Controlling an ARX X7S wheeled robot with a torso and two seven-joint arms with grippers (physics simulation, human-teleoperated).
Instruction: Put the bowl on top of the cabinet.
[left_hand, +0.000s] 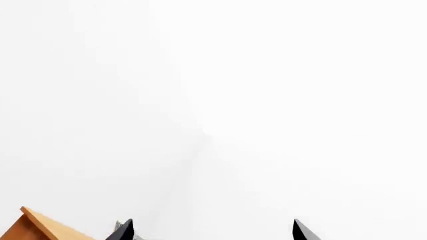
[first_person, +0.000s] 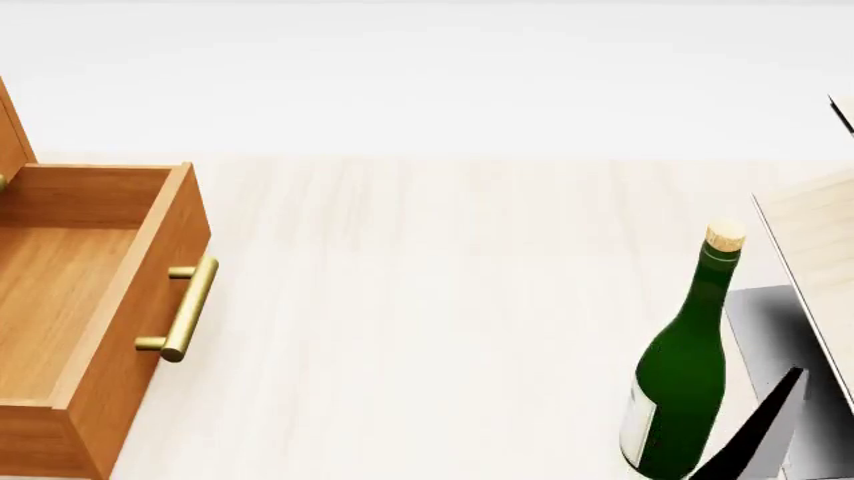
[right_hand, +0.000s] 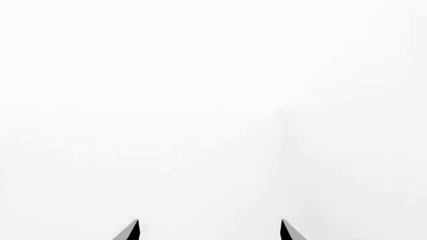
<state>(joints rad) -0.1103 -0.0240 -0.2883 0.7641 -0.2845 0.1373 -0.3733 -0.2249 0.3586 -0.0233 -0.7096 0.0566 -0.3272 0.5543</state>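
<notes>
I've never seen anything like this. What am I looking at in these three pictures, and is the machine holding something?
These are simulator renders from a two-armed robot. The head view looks down on a pale table with an open drawer of the cabinet and a green bottle. The other two come from cameras near each gripper: the dark tips are the fingers of the left gripper and the right gripper. Both are spread apart against white background, holding nothing visible. An orange corner shows beside the left one. No bowl is visible.

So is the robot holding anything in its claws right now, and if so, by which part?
Nothing is held. The left gripper and right gripper both show fingertips spread apart with only blank white between them. The bowl is in none of the views.
</notes>
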